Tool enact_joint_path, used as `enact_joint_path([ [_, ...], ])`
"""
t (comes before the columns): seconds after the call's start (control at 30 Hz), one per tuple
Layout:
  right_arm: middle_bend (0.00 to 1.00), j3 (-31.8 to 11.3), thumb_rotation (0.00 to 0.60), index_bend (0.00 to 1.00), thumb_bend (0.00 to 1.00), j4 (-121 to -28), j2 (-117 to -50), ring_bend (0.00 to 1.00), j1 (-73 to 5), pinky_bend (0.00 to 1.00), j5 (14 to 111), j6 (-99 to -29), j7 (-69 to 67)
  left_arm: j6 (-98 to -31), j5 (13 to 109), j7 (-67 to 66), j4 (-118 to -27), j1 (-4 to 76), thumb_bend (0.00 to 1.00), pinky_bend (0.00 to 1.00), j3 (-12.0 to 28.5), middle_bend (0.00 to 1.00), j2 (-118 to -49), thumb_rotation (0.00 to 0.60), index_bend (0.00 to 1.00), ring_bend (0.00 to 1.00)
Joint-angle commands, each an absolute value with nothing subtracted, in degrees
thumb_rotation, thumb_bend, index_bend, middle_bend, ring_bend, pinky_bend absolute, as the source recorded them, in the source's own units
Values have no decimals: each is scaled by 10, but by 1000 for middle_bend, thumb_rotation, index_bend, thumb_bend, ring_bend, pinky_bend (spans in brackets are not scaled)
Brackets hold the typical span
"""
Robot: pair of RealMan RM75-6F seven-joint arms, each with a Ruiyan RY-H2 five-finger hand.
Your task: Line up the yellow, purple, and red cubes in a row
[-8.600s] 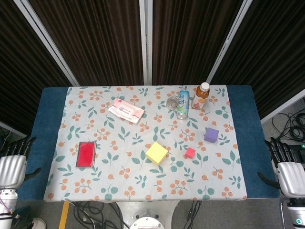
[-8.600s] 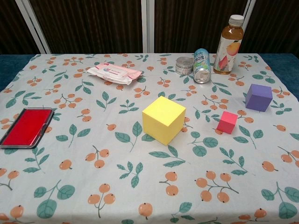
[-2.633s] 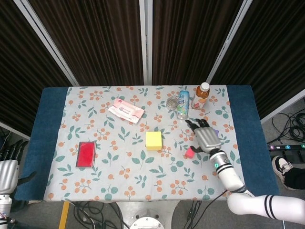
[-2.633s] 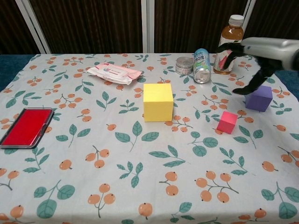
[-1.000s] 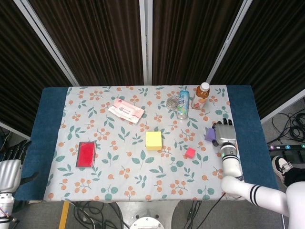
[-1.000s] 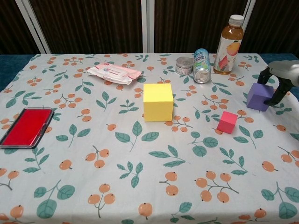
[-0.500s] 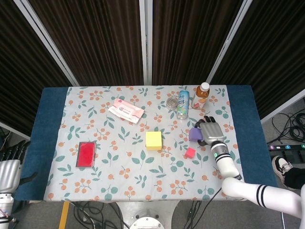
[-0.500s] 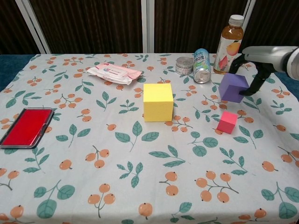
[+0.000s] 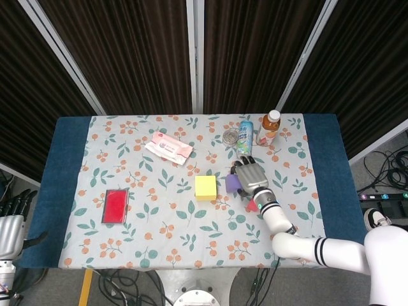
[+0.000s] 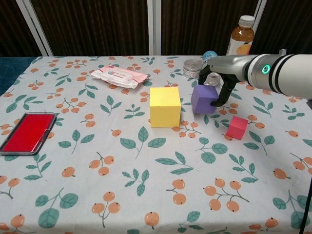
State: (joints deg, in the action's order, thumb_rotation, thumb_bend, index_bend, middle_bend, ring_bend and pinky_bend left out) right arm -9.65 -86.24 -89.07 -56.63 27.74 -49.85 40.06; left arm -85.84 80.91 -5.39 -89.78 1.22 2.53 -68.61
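The yellow cube (image 9: 205,187) (image 10: 165,106) stands near the middle of the floral tablecloth. Just right of it my right hand (image 9: 250,177) (image 10: 218,80) holds the purple cube (image 9: 231,183) (image 10: 204,98), its fingers wrapped over the cube's top and right side. Whether the cube rests on the cloth or hangs just above it I cannot tell. The small red cube (image 10: 237,127) sits on the cloth to the right and nearer me; in the head view my hand mostly hides it. My left hand (image 9: 9,224) hangs off the table's left edge, holding nothing, fingers apart.
Behind the cubes stand a juice bottle (image 10: 239,38), a lying can (image 9: 245,138) and a small tin (image 10: 192,68). A pink wipes pack (image 10: 119,76) lies at the back left, a red flat case (image 10: 28,132) at the left.
My right hand has carried the purple cube leftward, from the right side of the table to just beside the yellow cube. The left hand has stayed put.
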Motion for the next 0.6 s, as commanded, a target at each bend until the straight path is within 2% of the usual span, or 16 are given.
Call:
enact_joint_path([
  [0.03, 157, -91, 600, 456, 315, -856, -900, 0, -572, 0, 274, -500, 404, -859, 810, -54, -897, 12, 138, 156, 25, 192, -686, 600, 165, 141],
  [0.6, 157, -80, 600, 432, 300, -862, -910, 0, -587, 0, 281, -510, 398, -857, 808, -53, -896, 12, 138, 156, 26, 192, -687, 600, 165, 141],
])
